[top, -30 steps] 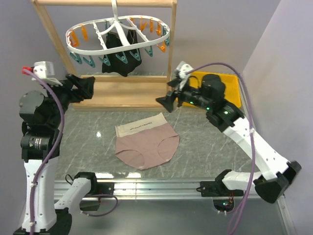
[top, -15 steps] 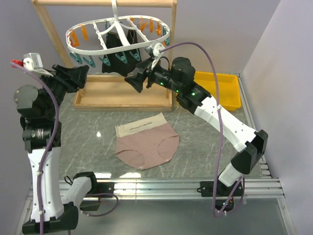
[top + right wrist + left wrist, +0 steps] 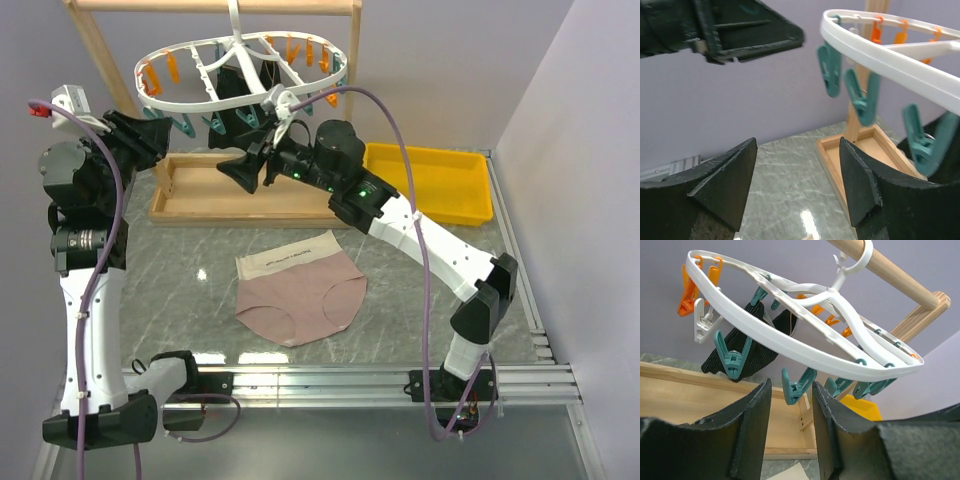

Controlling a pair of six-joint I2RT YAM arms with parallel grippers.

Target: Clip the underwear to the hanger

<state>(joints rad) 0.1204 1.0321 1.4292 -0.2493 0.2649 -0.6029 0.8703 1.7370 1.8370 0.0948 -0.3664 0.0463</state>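
Note:
The pink underwear (image 3: 300,290) lies flat on the marble table, beige waistband toward the back, with no gripper near it. The white oval hanger (image 3: 150,62) hangs from the wooden rack's top bar with orange and teal clothespins. My left gripper (image 3: 160,140) is open just below the hanger's left end. In the left wrist view (image 3: 790,386) a teal clothespin (image 3: 796,386) hangs right at its fingertips, not gripped, under the ring (image 3: 790,347). My right gripper (image 3: 240,172) is open and empty below the ring's front. The ring (image 3: 880,50) also shows in the right wrist view, above the gripper (image 3: 797,145).
A black garment (image 3: 245,115) is clipped to the hanger's middle. The wooden rack's tray base (image 3: 200,190) stands behind the underwear, and its posts (image 3: 95,70) flank the hanger. A yellow bin (image 3: 430,185) sits at the back right. My left gripper (image 3: 765,35) faces the right one closely.
My right arm swung left from beside the yellow bin to under the hanger's front. My left gripper rose toward the hanger's left end. The underwear has not moved.

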